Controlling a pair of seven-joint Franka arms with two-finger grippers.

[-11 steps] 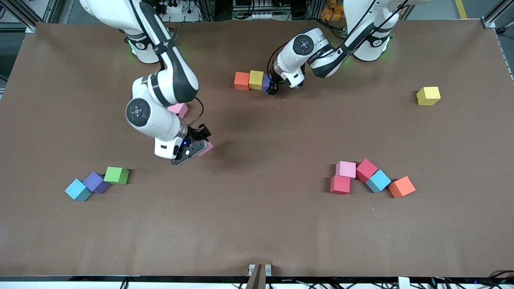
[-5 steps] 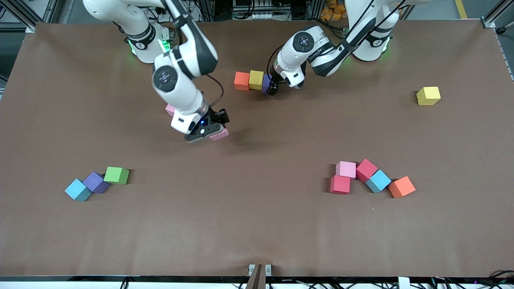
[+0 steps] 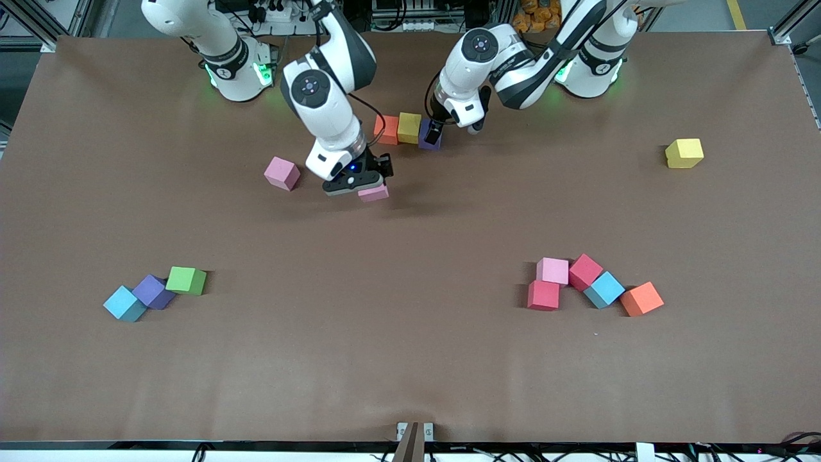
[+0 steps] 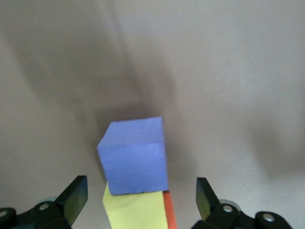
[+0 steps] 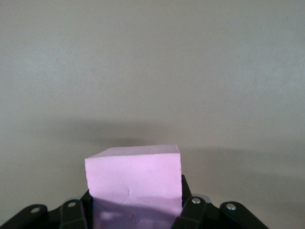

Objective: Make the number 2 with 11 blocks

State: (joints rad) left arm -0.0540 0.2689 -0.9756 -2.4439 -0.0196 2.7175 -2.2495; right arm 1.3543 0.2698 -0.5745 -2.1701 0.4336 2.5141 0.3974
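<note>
- The right hand [image 3: 367, 183] is clamped on a pink block [image 3: 373, 192] and carries it above bare tabletop [image 3: 410, 359], close to the row of three set-down blocks.
- That row, orange block [image 3: 385, 129], yellow block [image 3: 409, 128] and purple block [image 3: 428, 138] touching side by side, looks like the first line of the number 2.
- The left hand [image 3: 434, 131] hangs just over the purple block with its fingers spread wide and nothing in them.
- Risk: the two hands work close together, so the right one bringing its block in could clip the left arm or nudge the row out of line.
- Risk: the foam block sits low in the grip; released tilted, it could land askew.
- The other blocks lie well apart from both hands, except a loose pink one near the right hand.
</note>
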